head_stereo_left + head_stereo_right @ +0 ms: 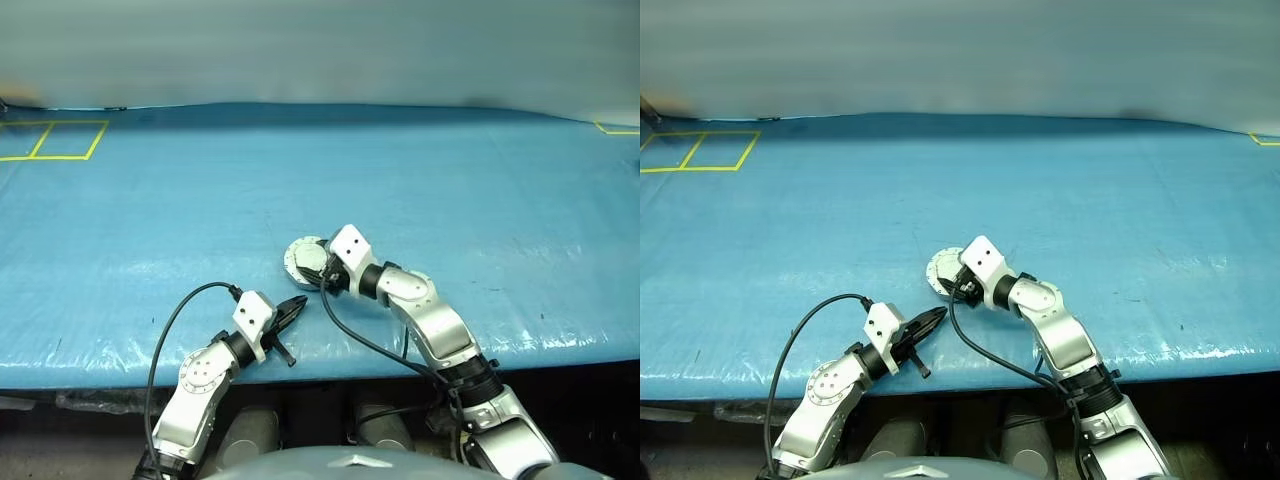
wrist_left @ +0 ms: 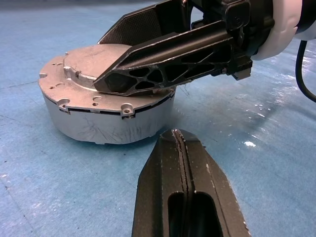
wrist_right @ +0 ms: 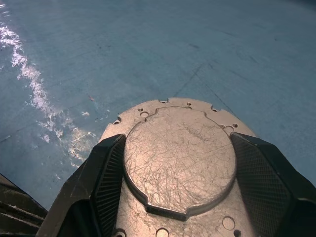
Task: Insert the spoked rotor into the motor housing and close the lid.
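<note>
Short round silver-grey metal motor housing (image 2: pixel 106 116) sits on the blue plastic-covered table (image 1: pixel 480 190), near its front edge, about centre. The round grey metal lid (image 3: pixel 180 158) is down flat on top: scratched raised round centre, flange ring with small screw holes, a thin dark seam between lid and housing wall. Interior is hidden.

Right gripper (image 3: pixel 177 190): black fingers (image 2: pixel 163 69) spread wide, lying over the lid on either side of the raised centre. Most likely they grip it.

Left gripper (image 1: pixel 291 309): fingers pressed together, empty, resting low over the table just beside the housing on the near-left.

Head views: both arms converge on the housing, which is partly covered by the right gripper. Left wrist view gives the side wall, seam and the right finger's lattice ribs. Right wrist view gives the lid's top face and scratch pattern.
</note>
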Motion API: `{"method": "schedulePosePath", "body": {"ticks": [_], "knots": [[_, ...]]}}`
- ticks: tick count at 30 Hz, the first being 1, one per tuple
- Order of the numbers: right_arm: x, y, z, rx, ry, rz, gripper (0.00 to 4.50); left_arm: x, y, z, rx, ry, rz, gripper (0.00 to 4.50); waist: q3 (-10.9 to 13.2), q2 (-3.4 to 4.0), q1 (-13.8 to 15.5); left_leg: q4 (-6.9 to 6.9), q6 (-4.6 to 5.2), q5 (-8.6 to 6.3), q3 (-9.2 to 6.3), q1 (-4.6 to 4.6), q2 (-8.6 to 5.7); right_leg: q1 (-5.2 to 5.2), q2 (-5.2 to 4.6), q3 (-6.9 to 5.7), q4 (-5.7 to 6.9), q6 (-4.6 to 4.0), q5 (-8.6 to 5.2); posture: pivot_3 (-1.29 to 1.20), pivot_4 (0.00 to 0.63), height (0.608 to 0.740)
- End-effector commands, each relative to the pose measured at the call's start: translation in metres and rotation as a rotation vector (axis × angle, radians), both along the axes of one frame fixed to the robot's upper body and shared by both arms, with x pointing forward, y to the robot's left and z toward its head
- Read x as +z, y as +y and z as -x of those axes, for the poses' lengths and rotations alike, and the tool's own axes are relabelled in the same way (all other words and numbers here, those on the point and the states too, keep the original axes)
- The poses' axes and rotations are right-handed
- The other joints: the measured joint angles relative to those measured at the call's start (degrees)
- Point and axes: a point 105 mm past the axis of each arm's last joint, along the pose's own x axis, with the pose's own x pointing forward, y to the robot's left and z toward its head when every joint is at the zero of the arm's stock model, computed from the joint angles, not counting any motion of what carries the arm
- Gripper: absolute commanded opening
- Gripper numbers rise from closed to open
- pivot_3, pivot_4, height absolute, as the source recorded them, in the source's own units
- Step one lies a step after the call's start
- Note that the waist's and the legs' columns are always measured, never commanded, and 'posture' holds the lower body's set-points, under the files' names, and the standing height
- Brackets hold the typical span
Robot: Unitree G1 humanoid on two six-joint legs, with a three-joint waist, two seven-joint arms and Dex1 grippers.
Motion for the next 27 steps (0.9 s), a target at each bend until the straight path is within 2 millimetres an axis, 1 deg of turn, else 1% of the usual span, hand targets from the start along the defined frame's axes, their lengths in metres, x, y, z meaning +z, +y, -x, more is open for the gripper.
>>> {"method": "schedulePosePath", "body": {"ticks": [1,7,10,12,16,20,27], "knots": [[0.0072,0.0013,-0.0036,0.010,-0.039,-0.011,3.01,0.0036,-0.0009,-0.0002,-0.006,-0.020,0.013,0.00,0.0,0.00,0.0,0.00,0.00,0.00,0.00,0.00,0.00,0.00,0.00,0.00,0.00,0.00,0.00,0.00,0.150,0.740],[0.0066,0.0030,-0.0044,0.049,-0.047,-0.006,3.01,0.0034,0.0005,-0.0004,-0.008,-0.022,0.010,0.00,0.0,0.00,0.0,0.00,0.01,0.00,0.00,0.01,0.01,0.00,0.01,0.00,0.02,-0.02,0.01,0.00,0.150,0.740],[0.0021,0.0029,-0.0038,0.068,0.009,-0.005,3.01,0.0034,0.0007,-0.0004,-0.009,-0.023,0.009,0.00,0.0,0.00,0.0,0.00,0.01,0.00,0.00,0.01,0.01,0.00,0.01,0.00,0.02,-0.02,0.02,0.00,0.150,0.740],[0.0023,0.0036,-0.0035,0.075,0.047,-0.027,3.01,0.0036,0.0004,-0.0002,-0.010,-0.022,0.009,0.00,0.0,0.00,0.0,0.00,0.00,0.00,0.00,0.02,0.01,0.01,0.01,0.00,0.02,-0.03,0.02,0.00,0.150,0.740],[0.0013,0.0025,-0.0042,0.090,0.080,-0.004,3.01,0.0034,0.0002,0.0005,-0.009,-0.021,0.009,0.00,0.0,0.00,0.0,0.00,-0.03,0.02,0.00,0.01,0.01,0.00,0.00,0.01,0.01,-0.03,0.02,0.00,0.150,0.740],[0.0024,0.0038,-0.0052,0.110,0.070,0.024,3.01,0.0035,0.0006,0.0003,-0.007,-0.020,0.009,0.00,0.0,0.00,0.0,0.00,-0.02,0.01,0.00,0.01,0.01,0.00,0.00,0.01,0.01,-0.03,0.02,0.00,0.150,0.740],[0.0096,0.0056,-0.0040,0.145,0.077,-0.016,3.01,0.0041,0.0004,-0.0003,-0.004,-0.023,0.011,0.00,0.0,0.00,0.0,0.00,-0.03,0.02,0.00,0.01,0.01,0.00,0.00,0.02,0.01,-0.03,0.02,0.00,0.150,0.740]]}}
